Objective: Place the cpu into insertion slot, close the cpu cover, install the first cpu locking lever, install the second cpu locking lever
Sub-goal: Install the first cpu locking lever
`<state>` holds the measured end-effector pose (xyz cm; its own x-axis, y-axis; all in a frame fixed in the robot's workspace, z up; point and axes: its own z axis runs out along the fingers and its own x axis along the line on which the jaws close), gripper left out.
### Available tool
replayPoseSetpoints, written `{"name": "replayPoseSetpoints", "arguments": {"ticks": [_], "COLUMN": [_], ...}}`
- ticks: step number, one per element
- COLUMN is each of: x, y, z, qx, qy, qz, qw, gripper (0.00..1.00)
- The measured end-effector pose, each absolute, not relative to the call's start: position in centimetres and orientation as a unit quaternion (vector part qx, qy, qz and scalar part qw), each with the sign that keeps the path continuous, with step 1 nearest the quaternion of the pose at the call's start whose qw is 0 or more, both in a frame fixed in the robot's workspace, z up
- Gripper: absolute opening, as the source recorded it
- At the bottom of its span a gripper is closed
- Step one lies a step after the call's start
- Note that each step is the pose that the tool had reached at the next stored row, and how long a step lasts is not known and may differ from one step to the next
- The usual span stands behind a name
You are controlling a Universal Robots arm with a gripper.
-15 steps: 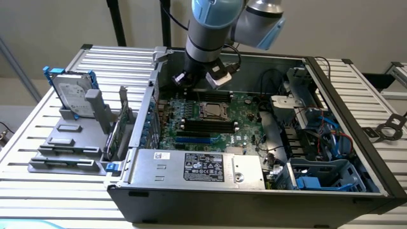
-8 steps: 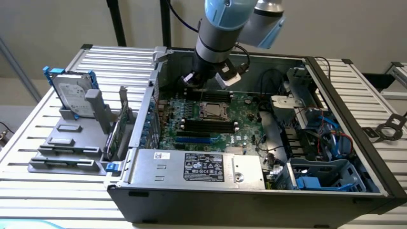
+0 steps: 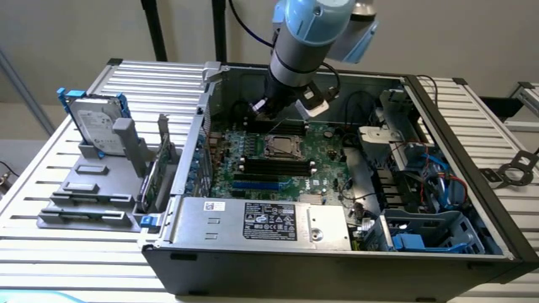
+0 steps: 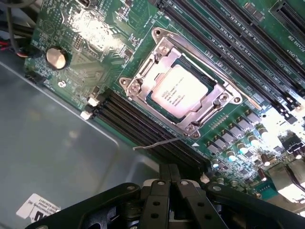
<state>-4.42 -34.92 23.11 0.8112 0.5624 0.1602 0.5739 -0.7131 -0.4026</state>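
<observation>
the cpu (image 4: 181,90) is lying flat on the green board (image 4: 90,52), with the cpu cover (image 4: 159,55) lying shut around it. a thin lever (image 4: 157,144) is sticking out loose beside the cpu. the claw (image 4: 171,172), pinched together and empty, is hovering near the cpu. the lever step seems to be on, and it is asking for a gentle push.

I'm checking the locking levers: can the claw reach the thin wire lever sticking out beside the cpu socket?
Probably yes: the shut claw hangs close to the lever, nothing between them, and the cpu cover lies down over the cpu.
</observation>
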Motion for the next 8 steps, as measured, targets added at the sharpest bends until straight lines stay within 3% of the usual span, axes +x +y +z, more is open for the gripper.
{"name": "replayPoseSetpoints", "arguments": {"ticks": [8], "x": [-4.51], "y": [-34.69], "z": [22.1], "qx": [-0.927], "qy": [-0.308], "qz": [-0.014], "qw": [0.212], "gripper": [0.11]}}
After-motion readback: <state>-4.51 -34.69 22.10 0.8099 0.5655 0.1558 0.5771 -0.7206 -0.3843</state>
